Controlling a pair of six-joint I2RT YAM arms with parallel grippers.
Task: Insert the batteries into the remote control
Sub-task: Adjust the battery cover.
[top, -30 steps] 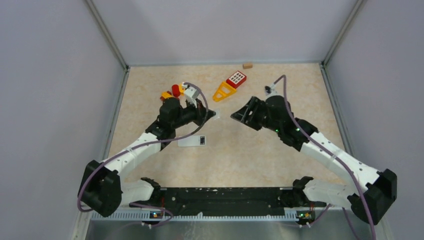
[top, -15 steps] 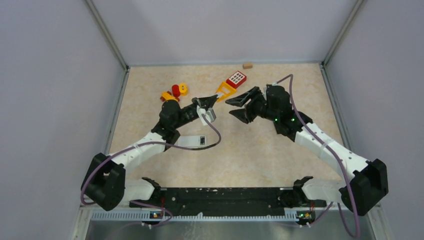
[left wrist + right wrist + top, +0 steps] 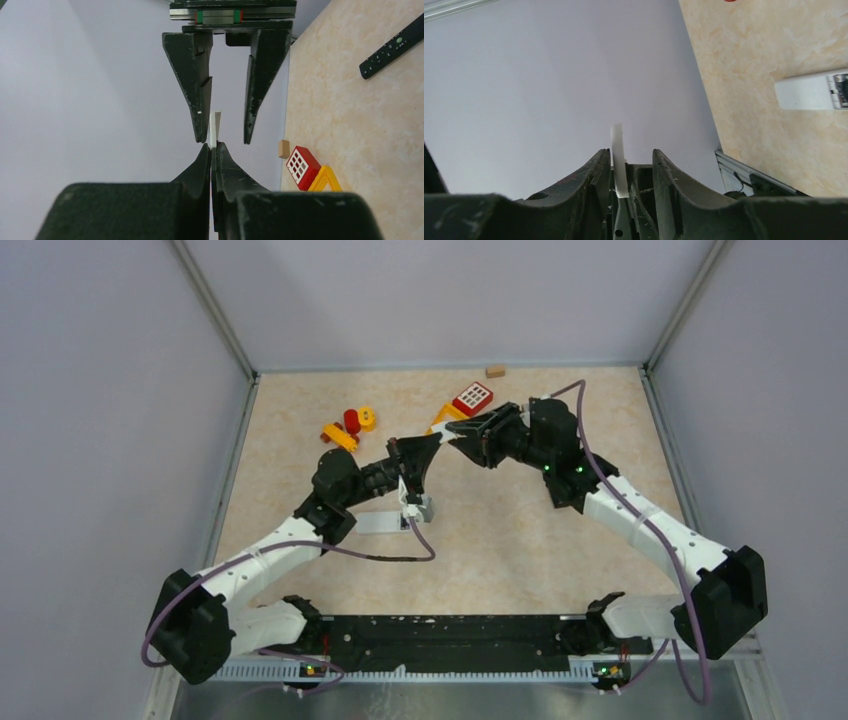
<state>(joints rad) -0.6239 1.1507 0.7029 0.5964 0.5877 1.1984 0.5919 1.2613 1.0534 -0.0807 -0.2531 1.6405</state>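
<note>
My left gripper (image 3: pixel 436 439) is held above the table, shut on a thin white flat piece (image 3: pixel 215 126) that sticks out past its tips (image 3: pixel 212 146). My right gripper (image 3: pixel 456 441) faces it tip to tip, open. Its fingers (image 3: pixel 199 95) straddle the white piece without pinching it. In the right wrist view the piece (image 3: pixel 618 155) stands between my open right gripper's (image 3: pixel 629 154) fingers, nearer the left one. A white remote (image 3: pixel 383 522) lies on the table under the left arm and also shows in the right wrist view (image 3: pixel 811 92). No batteries are in view.
A black remote (image 3: pixel 395 45) lies on the table. A red grid block (image 3: pixel 473 398) and a yellow triangle (image 3: pixel 447 422) sit just behind the grippers. Small red, yellow and orange toys (image 3: pixel 347 425) lie at the back left. A wooden block (image 3: pixel 494 370) is by the back wall.
Both grippers have swung toward each other and toward the back. The left one turned and carried the white piece up. The right one moved left until its open fingers straddle it.
</note>
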